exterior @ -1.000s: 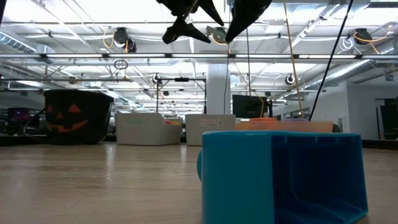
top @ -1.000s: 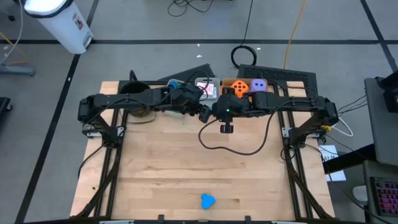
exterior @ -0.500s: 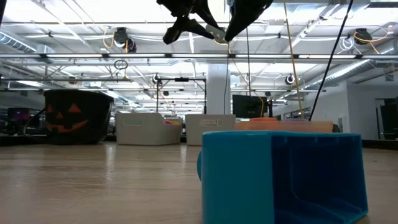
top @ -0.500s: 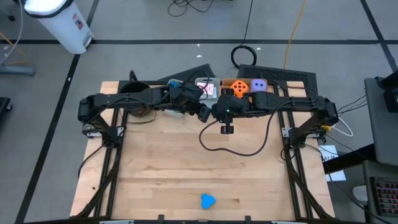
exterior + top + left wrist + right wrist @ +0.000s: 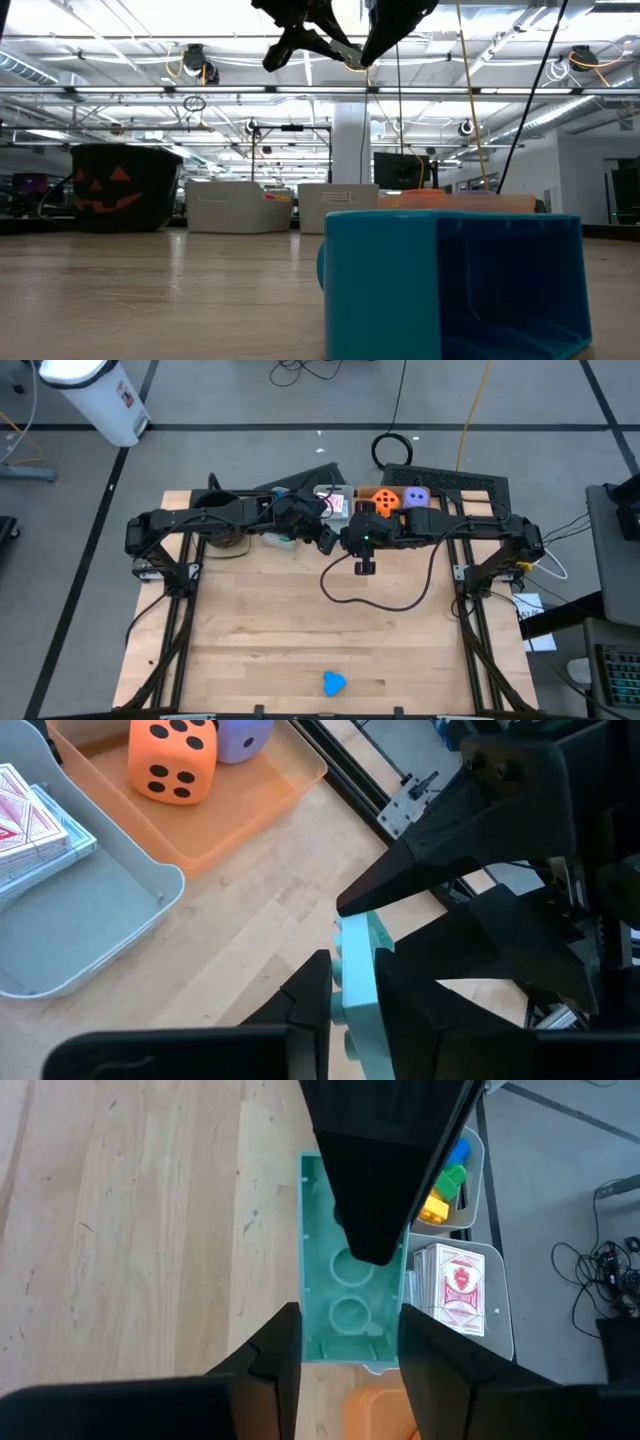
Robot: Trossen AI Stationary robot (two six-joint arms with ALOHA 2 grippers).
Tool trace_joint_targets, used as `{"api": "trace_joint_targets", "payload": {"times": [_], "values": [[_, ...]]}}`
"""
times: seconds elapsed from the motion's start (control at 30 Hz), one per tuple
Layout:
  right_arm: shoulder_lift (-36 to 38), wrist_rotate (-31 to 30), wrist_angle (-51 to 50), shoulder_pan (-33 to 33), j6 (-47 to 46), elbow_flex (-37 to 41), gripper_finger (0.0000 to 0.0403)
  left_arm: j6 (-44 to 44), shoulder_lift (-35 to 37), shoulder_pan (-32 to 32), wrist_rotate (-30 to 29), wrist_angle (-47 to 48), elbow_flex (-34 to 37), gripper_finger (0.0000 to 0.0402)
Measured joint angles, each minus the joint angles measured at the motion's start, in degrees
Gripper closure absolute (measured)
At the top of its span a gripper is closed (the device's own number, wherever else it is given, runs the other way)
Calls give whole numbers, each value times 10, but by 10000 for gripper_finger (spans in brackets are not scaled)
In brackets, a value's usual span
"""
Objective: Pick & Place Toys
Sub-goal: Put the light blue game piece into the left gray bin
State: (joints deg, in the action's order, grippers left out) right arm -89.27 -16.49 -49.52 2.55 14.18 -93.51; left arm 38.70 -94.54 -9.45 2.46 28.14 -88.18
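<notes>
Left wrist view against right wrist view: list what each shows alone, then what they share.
Only the left wrist view shows the orange die and purple die in the orange tray. Only the right wrist view shows the yellow, green and blue blocks in a clear bin. Both show the green block gripped by both grippers, the left gripper and right gripper, plus the playing cards.

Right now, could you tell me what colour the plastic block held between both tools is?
Pale mint green plastic block; the right wrist view shows it best.
</notes>
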Motion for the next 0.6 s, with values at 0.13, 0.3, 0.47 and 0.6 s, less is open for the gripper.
{"api": "trace_joint_targets", "payload": {"times": [0.13, 0.3, 0.47, 0.6], "values": [[0, 0, 4, 0, 2, 0, 270, -3, 0, 0, 0, 0, 0, 336], [0, 8, 7, 0, 6, 0, 244, -16, 0, 1, 4, 2, 0, 338], [0, 9, 10, 0, 6, 0, 229, -16, 0, 1, 7, 3, 0, 338], [0, 27, 7, 0, 5, 0, 226, -21, 0, 1, 10, 4, 0, 338]]}}
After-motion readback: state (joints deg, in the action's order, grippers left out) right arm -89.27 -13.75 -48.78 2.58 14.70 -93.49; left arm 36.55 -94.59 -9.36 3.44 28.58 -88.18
